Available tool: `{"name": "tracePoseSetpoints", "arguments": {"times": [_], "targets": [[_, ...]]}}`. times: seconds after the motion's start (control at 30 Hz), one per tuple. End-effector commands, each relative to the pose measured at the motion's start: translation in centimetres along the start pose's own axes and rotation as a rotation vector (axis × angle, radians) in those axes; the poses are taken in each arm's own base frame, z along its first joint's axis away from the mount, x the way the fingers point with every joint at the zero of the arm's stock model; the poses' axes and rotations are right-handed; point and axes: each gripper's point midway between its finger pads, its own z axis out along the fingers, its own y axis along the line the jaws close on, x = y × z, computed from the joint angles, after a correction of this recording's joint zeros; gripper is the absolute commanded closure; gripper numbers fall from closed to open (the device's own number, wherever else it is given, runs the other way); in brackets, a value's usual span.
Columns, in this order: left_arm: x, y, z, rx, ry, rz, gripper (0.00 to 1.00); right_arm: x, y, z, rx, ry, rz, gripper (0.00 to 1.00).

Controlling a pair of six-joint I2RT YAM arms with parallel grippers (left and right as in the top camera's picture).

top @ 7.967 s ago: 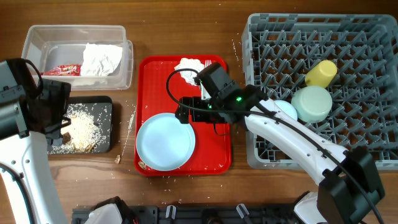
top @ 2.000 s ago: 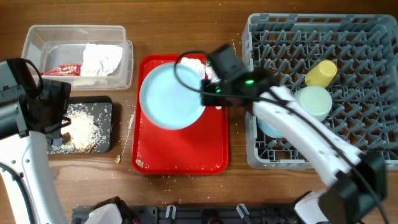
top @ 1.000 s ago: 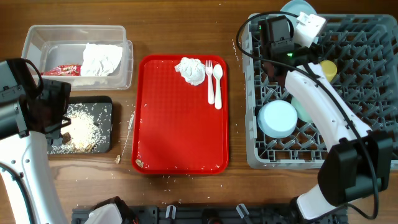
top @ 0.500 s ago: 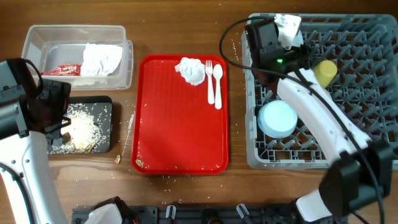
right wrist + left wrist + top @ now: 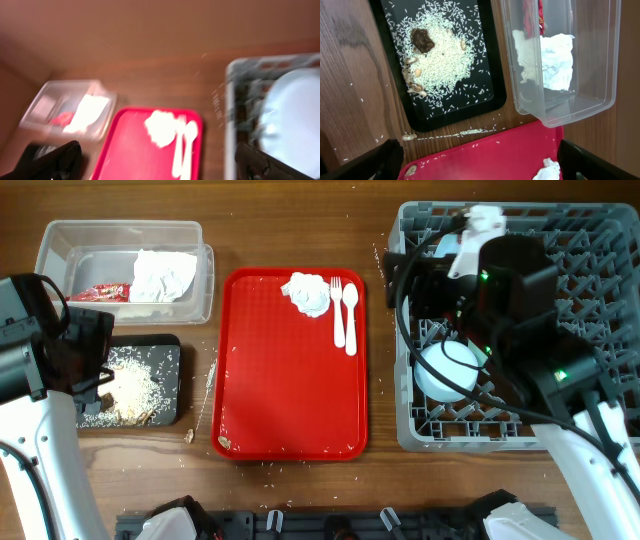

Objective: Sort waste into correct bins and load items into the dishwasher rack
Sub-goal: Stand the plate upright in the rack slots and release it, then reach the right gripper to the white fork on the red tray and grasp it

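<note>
Left gripper [image 5: 480,167]: jaws wide apart, empty.
Right gripper [image 5: 160,165]: jaws wide apart, empty.
Pale blue large plate [image 5: 295,115]: blurred, inside large grey plastic dishwasher rack [image 5: 600,255].
White plastic fork [image 5: 337,310], spoon [image 5: 350,315]: on flat red serving tray [image 5: 290,390].

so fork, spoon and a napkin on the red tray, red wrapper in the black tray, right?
No: the red wrapper is in the clear tub, not the black tray, as the overhead view shows. The fork, spoon and napkin are on the red tray.
</note>
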Motion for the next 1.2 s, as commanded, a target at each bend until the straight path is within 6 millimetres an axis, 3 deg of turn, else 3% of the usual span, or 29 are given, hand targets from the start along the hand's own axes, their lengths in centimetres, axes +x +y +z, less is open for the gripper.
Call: {"name": "tracePoseSetpoints", "arguments": {"times": [0.0,0.13,0.23,0.47,0.6,0.73,0.83,0.93,1.03,1.17], "targets": [[-0.3,-0.2,-0.4,0.012,-0.008,-0.010,0.00,2.1,2.5,1.2,-0.148,0.113,0.003,0.00],[-0.3,-0.2,-0.4,0.012,-0.008,-0.010,0.00,2.3,2.6,2.1,-0.153,0.132,0.080,0.00],[-0.3,-0.2,-0.4,0.012,-0.008,-0.010,0.00,4.0,1.7,4.7,-0.107,0.203,0.090,0.06],[-0.3,-0.2,-0.4,0.012,-0.008,-0.010,0.00,14.4,-0.1,15.2,0.030,0.549,0.072,0.14],[-0.3,-0.2,-0.4,0.011,-0.008,-0.010,0.00,17.1,-0.5,18.5,0.168,0.592,-0.003,0.14],[-0.3,-0.2,-0.4,0.012,-0.008,-0.010,0.00,19.0,-2.8,20.8,0.307,0.577,0.002,0.19],[-0.3,-0.2,-0.4,0.012,-0.008,-0.010,0.00,19.8,-2.8,22.6,0.297,0.564,0.002,0.33],[-0.3,-0.2,-0.4,0.012,-0.008,-0.010,0.00,19.1,-3.8,24.1,0.350,0.490,-0.010,0.45],[-0.3,-0.2,-0.4,0.012,-0.008,-0.010,0.00,18.3,-4.9,24.9,0.408,0.425,-0.032,0.47],[-0.3,-0.2,-0.4,0.011,-0.008,-0.010,0.00,19.0,-5.1,26.3,0.405,0.413,-0.034,0.51]]}}
